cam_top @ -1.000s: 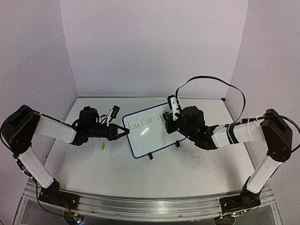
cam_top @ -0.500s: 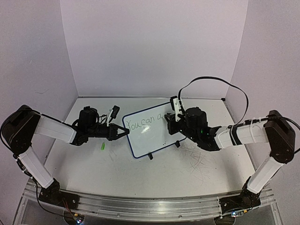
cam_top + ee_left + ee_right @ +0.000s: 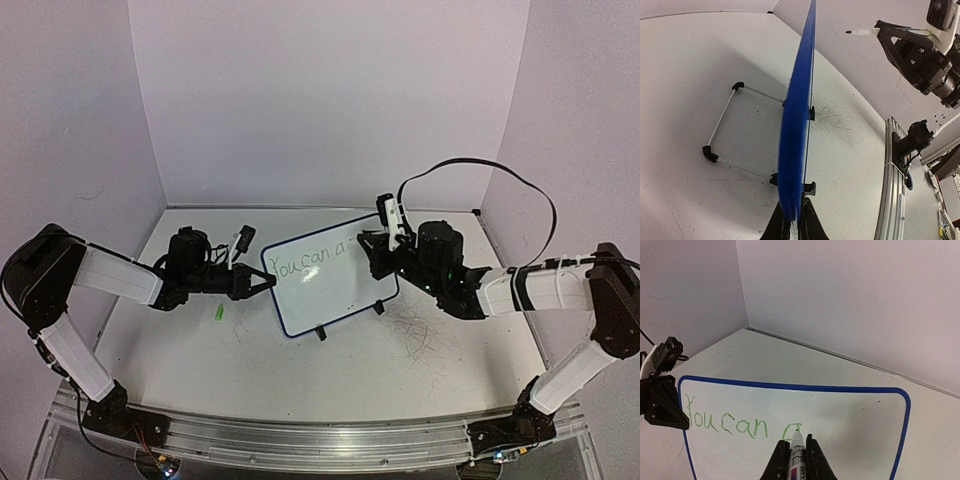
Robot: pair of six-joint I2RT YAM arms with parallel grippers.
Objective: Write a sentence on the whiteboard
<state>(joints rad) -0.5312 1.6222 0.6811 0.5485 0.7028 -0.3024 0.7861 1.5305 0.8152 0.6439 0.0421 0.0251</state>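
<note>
Right wrist view: right gripper [image 3: 796, 442] clamped on a marker [image 3: 797, 457]. The tip pokes out just ahead of the fingers and points at the whiteboard [image 3: 855, 440]; it doesn't touch. The green sentence [image 3: 727, 424] reads "You can" plus a finished "a", with the tip drawn back from it, and the words run off to the left of this hand. Blue rim all round; the board stands tilted on the table [image 3: 300, 380]. Left gripper [image 3: 795, 222] is pinched together on the board's side edge, board edge-on straight ahead of it. A small green piece [image 3: 219, 313] lies near that gripper, on the arm-base side.
</note>
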